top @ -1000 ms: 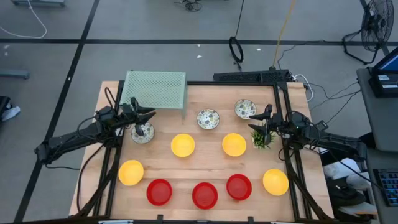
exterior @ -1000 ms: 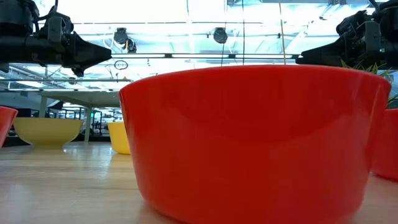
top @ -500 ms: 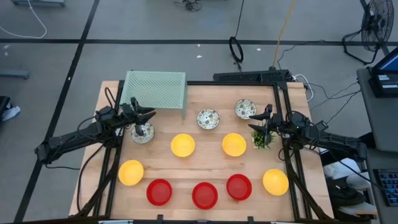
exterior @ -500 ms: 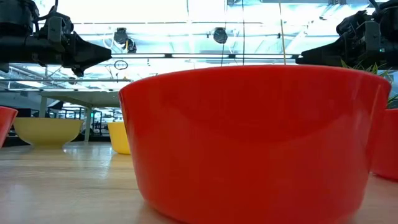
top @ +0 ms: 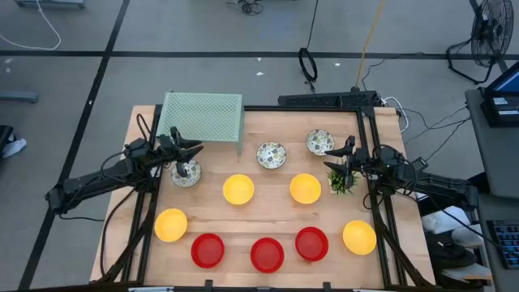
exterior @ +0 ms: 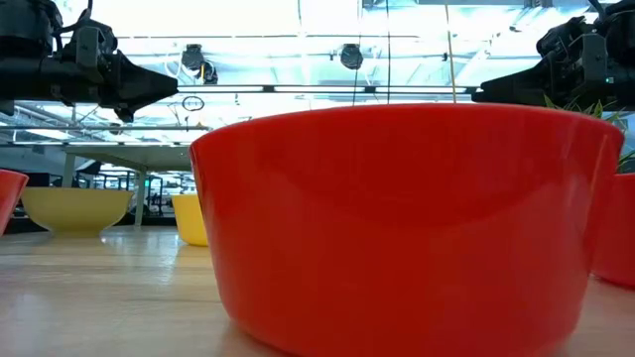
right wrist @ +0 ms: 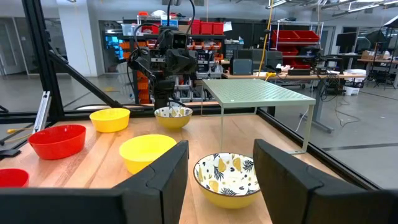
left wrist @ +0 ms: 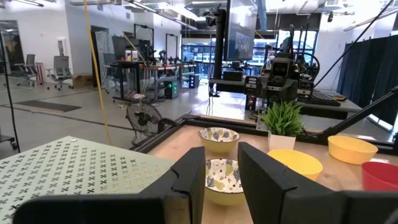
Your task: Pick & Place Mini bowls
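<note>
Plant [top: 338,179] (green) sits beneath spread right claw [top: 344,160]; left claw [top: 195,151] spread above floral bowl [top: 186,172].

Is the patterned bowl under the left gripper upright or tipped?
Upright. The patterned bowl sits on the table with its open side up in the high view, and its rim looks level in the right wrist view.

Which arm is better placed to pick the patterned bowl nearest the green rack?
Probably the left: the left gripper hangs right above that patterned bowl by the green rack; the right gripper is across the table.
</note>
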